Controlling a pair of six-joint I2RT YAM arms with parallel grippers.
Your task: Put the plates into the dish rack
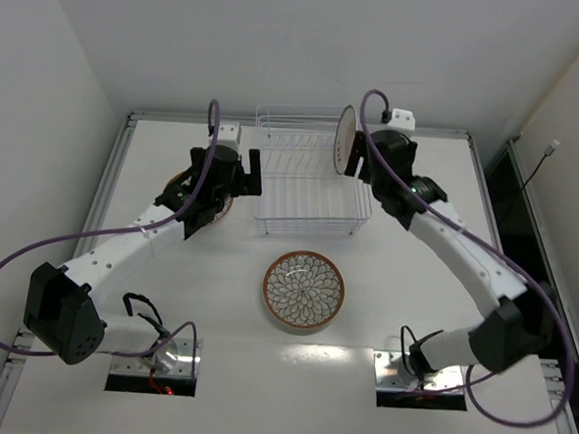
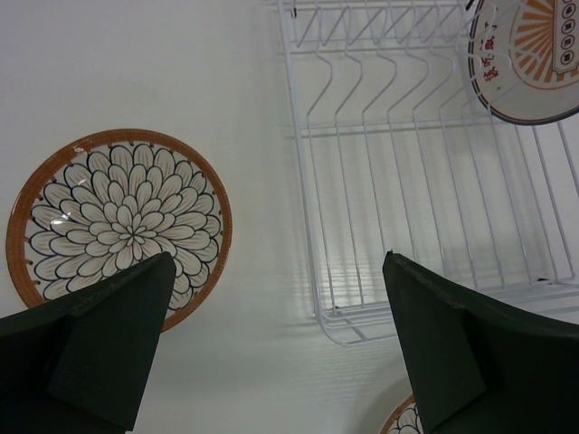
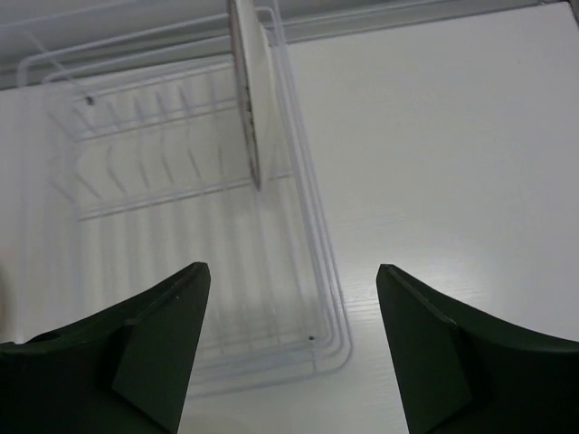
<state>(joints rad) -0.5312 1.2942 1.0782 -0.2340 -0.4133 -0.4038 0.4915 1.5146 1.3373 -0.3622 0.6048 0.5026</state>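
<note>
The wire dish rack (image 1: 306, 193) stands at the back middle. One plate with an orange radial face (image 1: 346, 140) stands upright on edge at its right end. It shows in the left wrist view (image 2: 534, 63) and edge-on in the right wrist view (image 3: 246, 99). A petal plate (image 1: 304, 290) lies flat in front of the rack. Another petal plate (image 2: 118, 221) lies left of the rack, mostly hidden under my left arm in the top view (image 1: 174, 182). My left gripper (image 1: 250, 173) (image 2: 276, 344) is open and empty by the rack's left end. My right gripper (image 1: 356, 162) (image 3: 294, 344) is open and empty, just right of the standing plate.
The rack (image 2: 416, 181) (image 3: 163, 181) has several free slots left of the standing plate. A sliver of the front plate (image 2: 403, 420) shows below the left fingers. Raised table rails run along the back and sides (image 1: 295, 122).
</note>
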